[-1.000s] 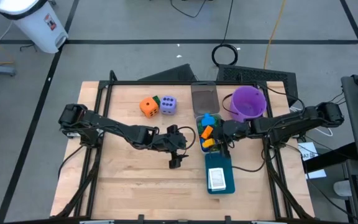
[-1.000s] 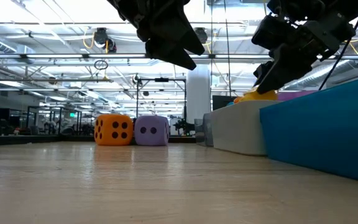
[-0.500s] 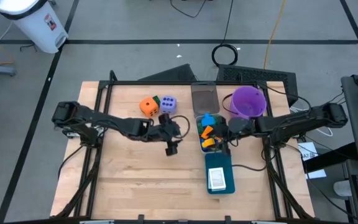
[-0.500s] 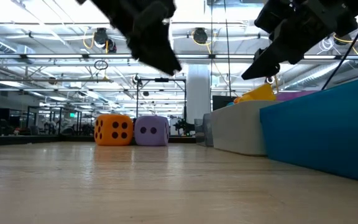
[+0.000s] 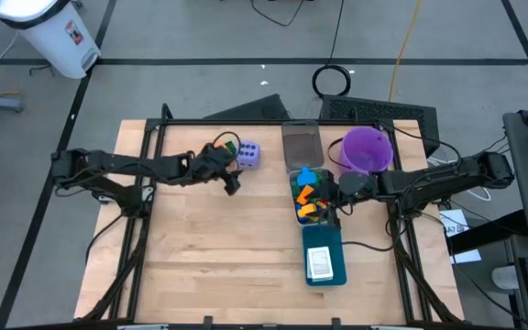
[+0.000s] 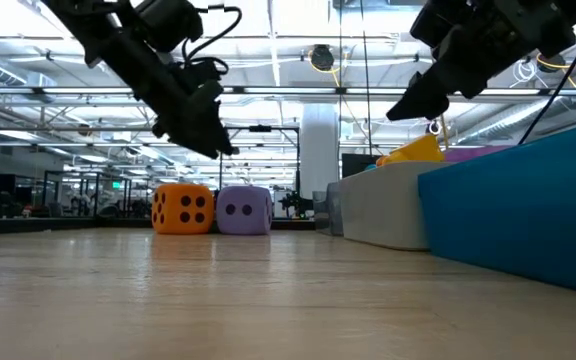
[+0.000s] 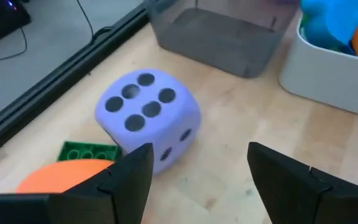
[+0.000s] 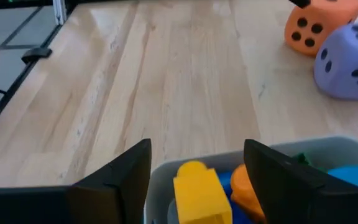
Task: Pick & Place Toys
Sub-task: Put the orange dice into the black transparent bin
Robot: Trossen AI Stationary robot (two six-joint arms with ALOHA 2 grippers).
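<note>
At the table's far left stand a lavender dotted die (image 7: 148, 118) and an orange die (image 6: 181, 208), with a green block (image 7: 89, 151) lying between them. In the high view my left arm covers most of the orange die. My left gripper (image 5: 230, 179) hovers open just above and short of the dice, holding nothing. A white bin (image 5: 310, 197) holds several small blocks, among them a yellow one (image 8: 197, 186). My right gripper (image 8: 197, 180) hangs open over the bin, with nothing between its fingers.
A purple bucket (image 5: 367, 151) and a clear grey container (image 5: 302, 144) stand at the far edge. A teal tray (image 5: 324, 243) with a white card (image 5: 319, 264) lies near the bin's front. The wide wooden tabletop (image 5: 200, 247) lies between the arms.
My left gripper has swung from the table's middle toward the far left, over to the dice, sinking a little and turning as it went. My right gripper has risen slightly off the yellow block in the bin.
</note>
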